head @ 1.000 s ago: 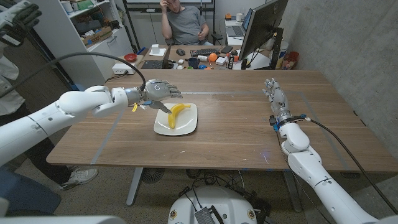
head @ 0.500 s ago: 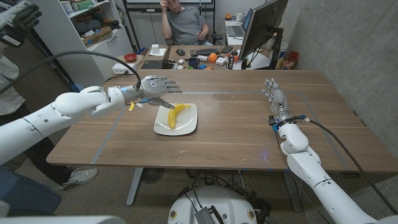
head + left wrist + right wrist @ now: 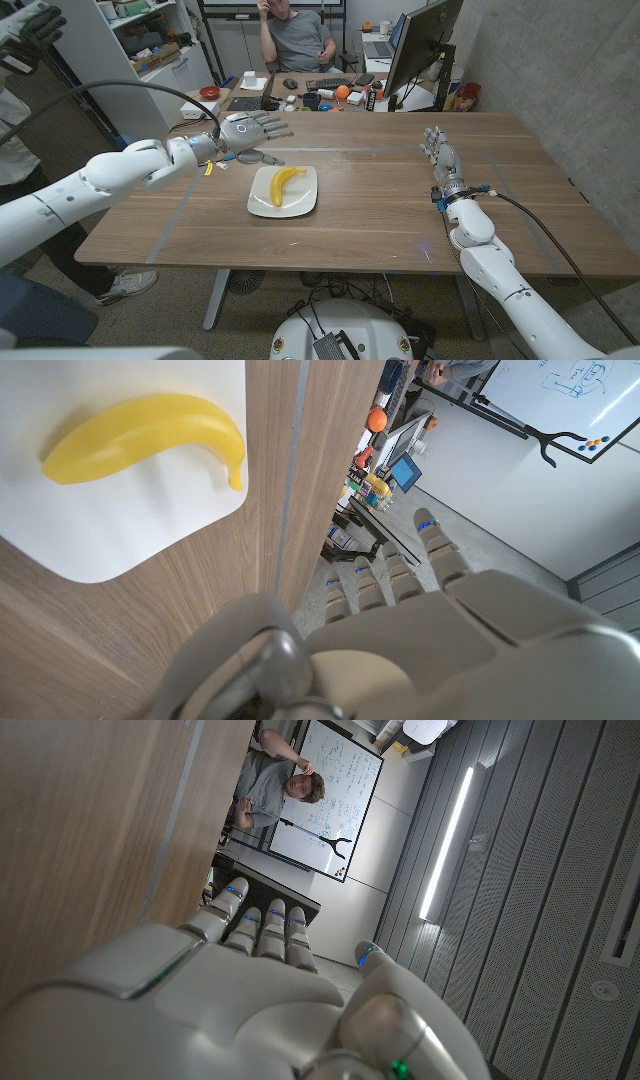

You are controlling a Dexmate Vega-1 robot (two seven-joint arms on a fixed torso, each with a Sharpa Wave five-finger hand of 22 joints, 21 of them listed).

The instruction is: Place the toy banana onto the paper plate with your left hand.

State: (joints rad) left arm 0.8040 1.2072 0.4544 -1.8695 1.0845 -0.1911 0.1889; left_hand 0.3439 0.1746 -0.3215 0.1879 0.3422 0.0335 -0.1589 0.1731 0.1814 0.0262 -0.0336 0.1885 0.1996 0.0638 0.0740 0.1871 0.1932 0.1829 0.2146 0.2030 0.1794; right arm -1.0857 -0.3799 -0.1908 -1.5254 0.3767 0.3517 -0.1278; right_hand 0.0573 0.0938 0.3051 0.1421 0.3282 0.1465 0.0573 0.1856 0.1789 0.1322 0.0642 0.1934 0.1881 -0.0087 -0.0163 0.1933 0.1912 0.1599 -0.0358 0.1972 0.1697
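One banana (image 3: 286, 179) and one plate (image 3: 266, 203) are on the surface (image 3: 370, 220), along with the robot's two hands. The yellow banana lies on the white, rounded-square plate, curved, with its stem end toward the far edge. The plate sits left of the surface's middle, about midway between the near and far edges.

The left hand (image 3: 252, 127) hovers above the surface beyond the plate's far left corner, closer to the far edge, apart from the banana and touching neither it nor the plate. It holds nothing; its fingers are stretched out and spread, pointing toward the right. In the left wrist view the banana (image 3: 150, 438) lies on the plate (image 3: 110, 530) just past the hand (image 3: 420, 630), with bare wood between them.

The right hand (image 3: 441, 158) stands near the right edge of the surface, well apart from the plate, fingers straight and pointing toward the far edge, gripping nothing. In the right wrist view its fingers (image 3: 262, 928) lie side by side and extended.

Behind the surface a person (image 3: 296, 38) sits at a cluttered desk, and a monitor (image 3: 420, 45) stands off the far right corner. A whiteboard (image 3: 322, 805) carries blue writing too small to read.
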